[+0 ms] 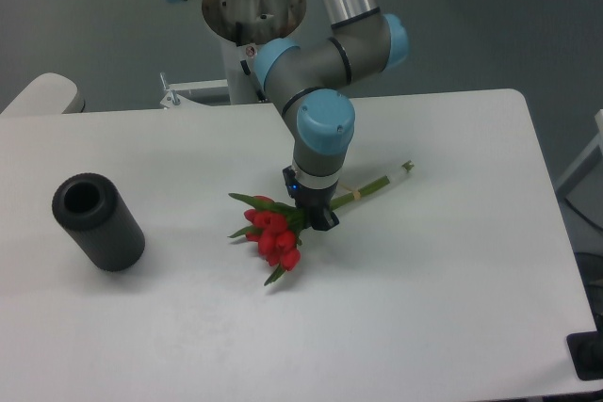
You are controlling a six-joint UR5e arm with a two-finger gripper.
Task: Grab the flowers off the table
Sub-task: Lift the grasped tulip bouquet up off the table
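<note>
From the fixed camera, the gripper [315, 213] is clamped on the flowers [277, 235] just behind the red heads (stems [377, 183] trailing right of it) near the middle of the table [452, 308], the dark cylinder [97, 221] well left.

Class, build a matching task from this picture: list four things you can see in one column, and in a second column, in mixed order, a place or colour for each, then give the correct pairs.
Things
1. bunch of red tulips with green stems
2. dark grey cylinder
3. large white tabletop
4. robot's black two-finger hand

Descriptions
A. stands upright at the left of the table
B. flat, pale surface under everything
C. sits at the bunch, just below the blue-capped wrist
D. red heads point lower left, stem ends point upper right

Pairs: 1-D, 2-A, 3-B, 4-C
</note>
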